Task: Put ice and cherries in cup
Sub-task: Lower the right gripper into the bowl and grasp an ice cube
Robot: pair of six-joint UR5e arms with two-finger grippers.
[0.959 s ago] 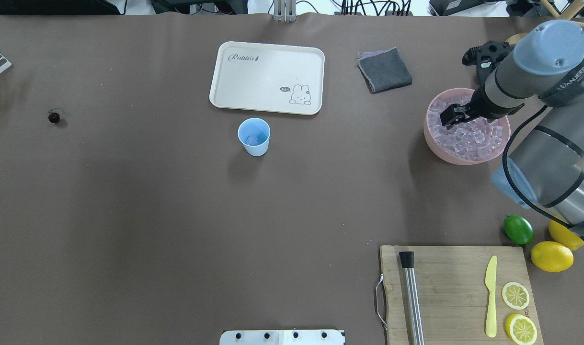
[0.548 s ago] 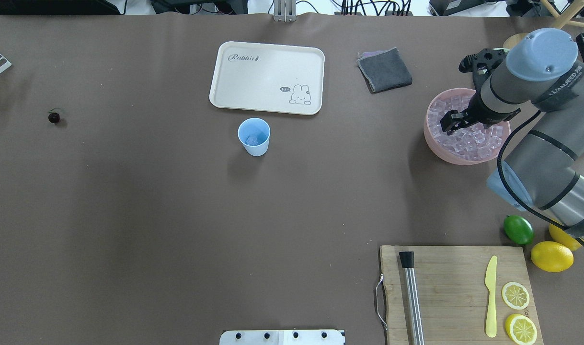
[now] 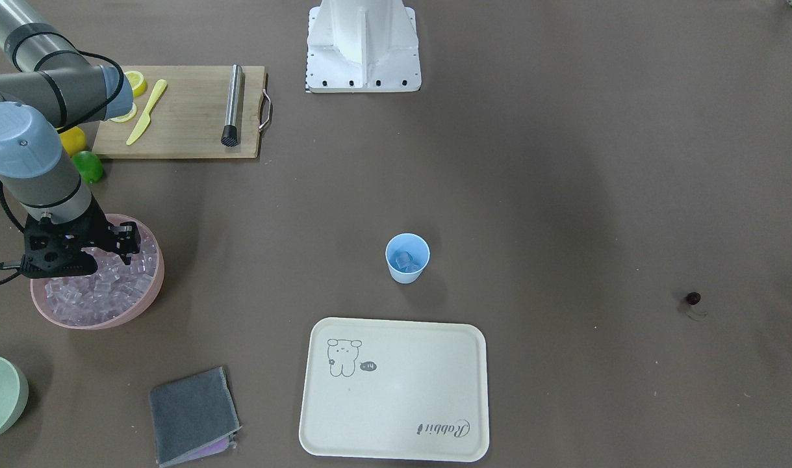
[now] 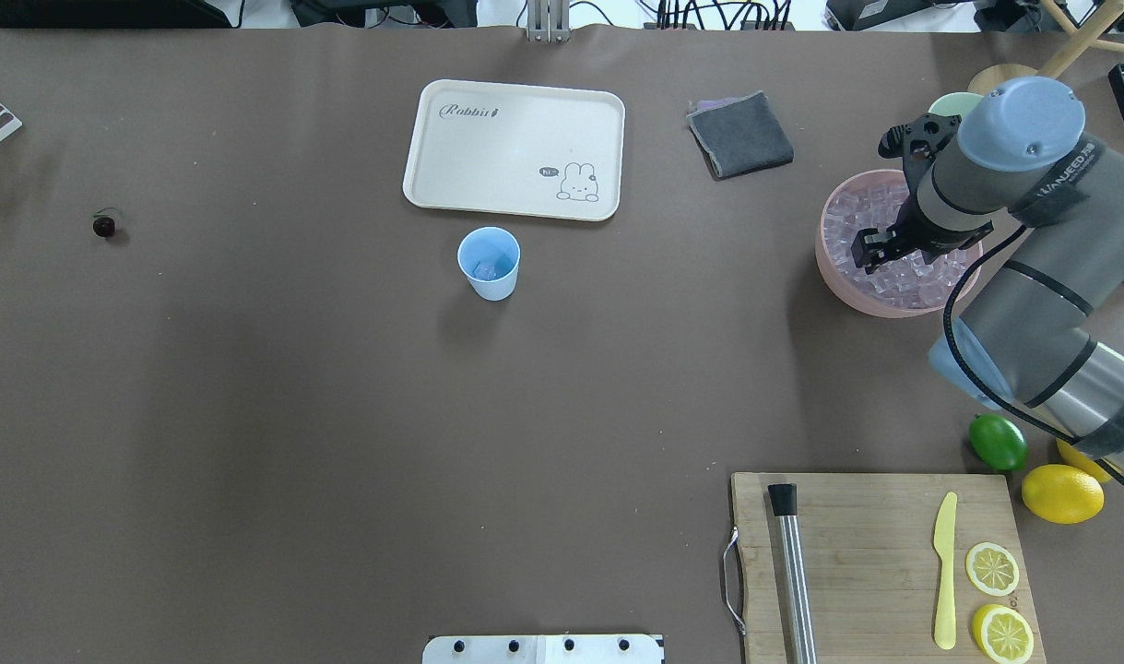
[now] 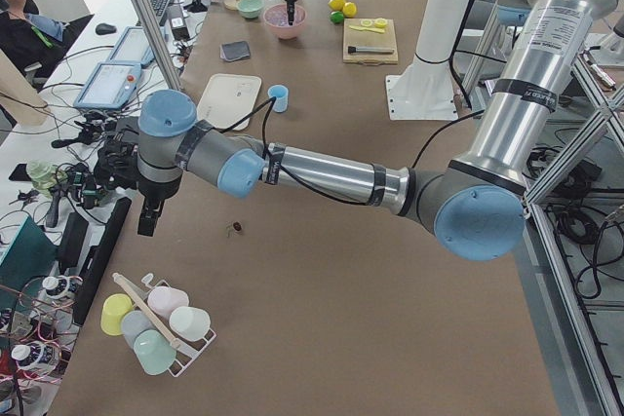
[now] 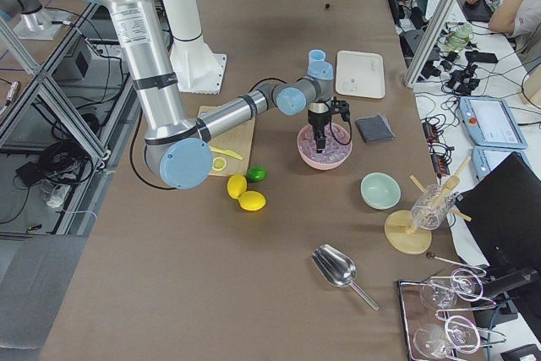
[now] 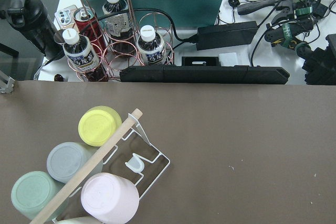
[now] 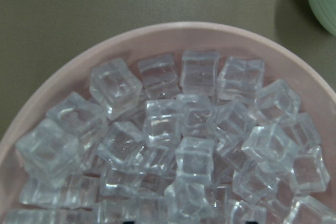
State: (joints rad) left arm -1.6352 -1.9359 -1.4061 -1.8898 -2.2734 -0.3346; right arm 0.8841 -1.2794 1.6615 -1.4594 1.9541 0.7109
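Right gripper (image 4: 868, 249), fingers apart, hangs over clear little ice cubes (image 8: 194, 161) in the wide pink bowl (image 4: 829, 277), probably to grab one for the light blue plastic cup (image 4: 490, 267).

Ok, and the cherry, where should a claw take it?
Take the cherry by its round body, coming straight down from above. It lies alone on the table, so nothing blocks that approach, and the thin stem looks too slight to pinch.
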